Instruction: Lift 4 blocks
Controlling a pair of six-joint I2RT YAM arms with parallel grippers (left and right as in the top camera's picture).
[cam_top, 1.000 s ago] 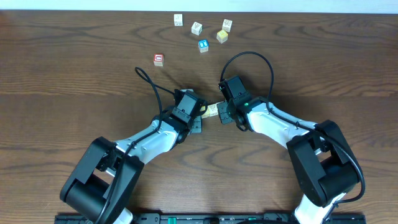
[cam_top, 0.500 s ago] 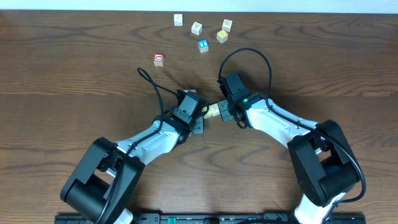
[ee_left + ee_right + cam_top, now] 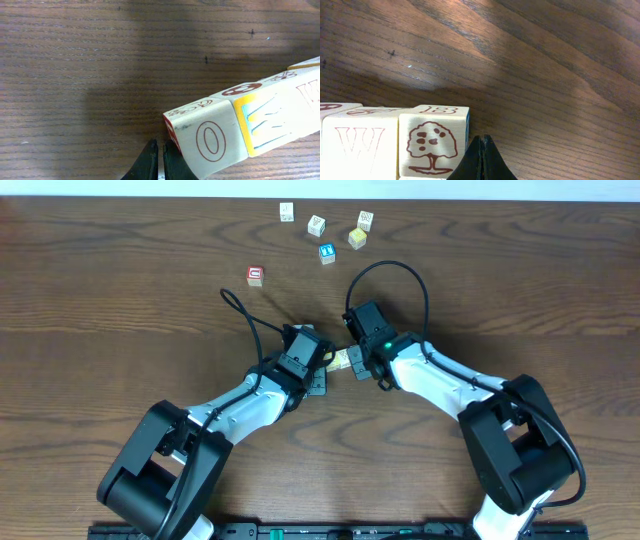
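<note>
Row of blocks pinched end to end between two shut grippers

The row of blocks (image 3: 343, 360) sits mid-table, between the two arm tips, mostly hidden from overhead. Left wrist view shows the row (image 3: 240, 130) running up to the right: an end cube printed with an O (image 3: 207, 140), then a yellow-framed face (image 3: 265, 120), more cubes beyond it. Right wrist view shows the other end: a tree-print cube (image 3: 432, 145), a W cube (image 3: 360, 147) touching it on the left. Cubes butt face to face. Cannot tell if the row is clear of the wood.

Left gripper (image 3: 159, 150) has its fingers closed to a thin slit, nothing between them, tips right at the O cube's end face. Right gripper (image 3: 481, 145) is closed to a point, nothing between its fingers, tip just beside the tree cube. Overhead: left gripper (image 3: 325, 365) and right gripper (image 3: 355, 365) meet the row from opposite sides.

Far side of the table (image 3: 120, 310), well apart: three pale cubes (image 3: 316, 225), a pale yellow cube (image 3: 357, 238), a blue-faced cube (image 3: 327, 253), a red-faced cube (image 3: 255, 275)
</note>
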